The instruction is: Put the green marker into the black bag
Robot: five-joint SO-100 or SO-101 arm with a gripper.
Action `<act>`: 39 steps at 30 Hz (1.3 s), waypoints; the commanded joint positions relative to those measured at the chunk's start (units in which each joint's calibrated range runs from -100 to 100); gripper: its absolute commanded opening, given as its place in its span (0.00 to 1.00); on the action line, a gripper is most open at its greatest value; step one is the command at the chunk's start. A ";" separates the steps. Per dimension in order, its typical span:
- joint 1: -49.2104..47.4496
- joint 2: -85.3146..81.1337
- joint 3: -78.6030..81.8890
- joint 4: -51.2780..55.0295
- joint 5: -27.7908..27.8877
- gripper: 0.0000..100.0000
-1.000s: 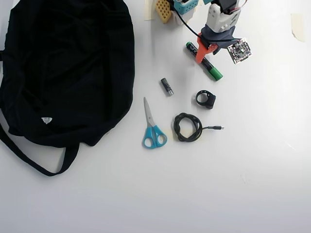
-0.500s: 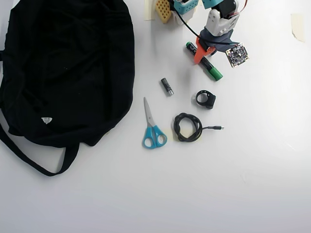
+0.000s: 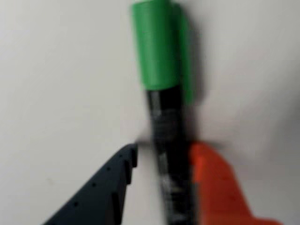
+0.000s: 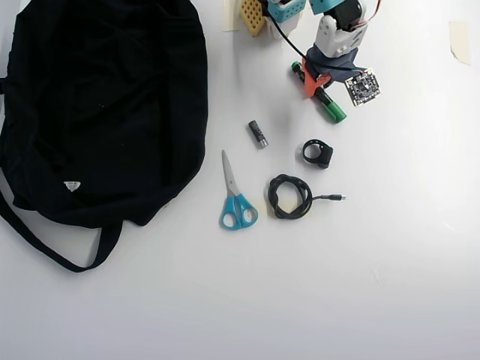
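While seen from above and from the wrist:
Gripper (image 3: 161, 154): down over the marker's black barrel, dark finger (image 3: 105, 187) on one side with a thin gap, orange finger (image 3: 215, 183) against the other; jaws narrowly parted around the barrel, firm clamp not certain, wrist view blurred
Green marker (image 4: 324, 101): flat on the white table (image 4: 375, 247), slanted, green cap toward lower right in the overhead view, upper end under the arm
Black bag (image 4: 105, 105): far left in the overhead view, well apart from the marker, strap looping out at lower left
Scissors (image 4: 235, 196): blue-handled, just right of the bag
Grey-and-black cylinder (image 4: 257, 133): between scissors and marker
Coiled cable (image 4: 291, 196): right of the scissors
Black ring (image 4: 318, 153): above the cable
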 commanded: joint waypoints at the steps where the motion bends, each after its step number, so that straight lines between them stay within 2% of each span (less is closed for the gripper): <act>1: -0.16 -0.12 -0.22 -0.67 -0.15 0.06; 6: 0.29 -0.12 -0.13 -0.67 -0.15 0.02; 26: 0.29 -1.28 -7.14 0.70 0.00 0.02; 32: 0.74 -1.28 -18.10 12.42 0.32 0.02; 34: 1.86 -1.28 -24.57 19.31 0.00 0.02; 39: 5.82 -1.11 -35.35 27.58 0.26 0.02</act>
